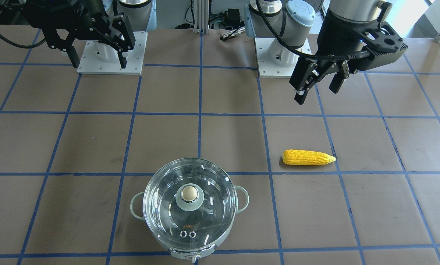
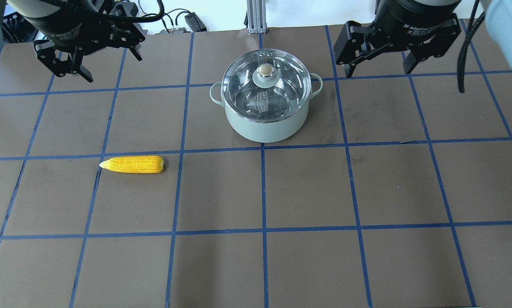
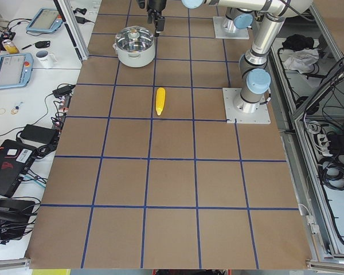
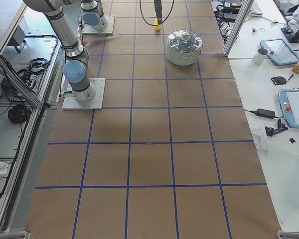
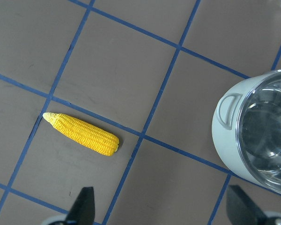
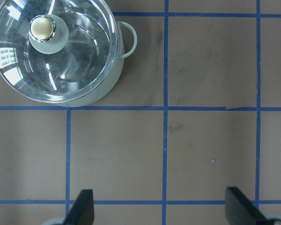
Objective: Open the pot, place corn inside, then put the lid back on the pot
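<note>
Left end effector (image 1: 317, 95): fingers spread wide, holding nothing, hanging above the tabletop (image 2: 307, 192) near my base. Right end effector (image 1: 98, 62): likewise spread and unloaded, raised on the other side. Pot (image 2: 262, 126) stands at the middle of the tabletop's far side. Lid (image 2: 277, 85) seated on the pot, knob up. Corn (image 2: 134, 164) lies flat on my left half, well apart from the pot, pointed tip away from it.

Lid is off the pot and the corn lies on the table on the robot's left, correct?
No: the lid sits closed on the pot, as the overhead view shows. The corn does lie on the table on the robot's left.
</note>
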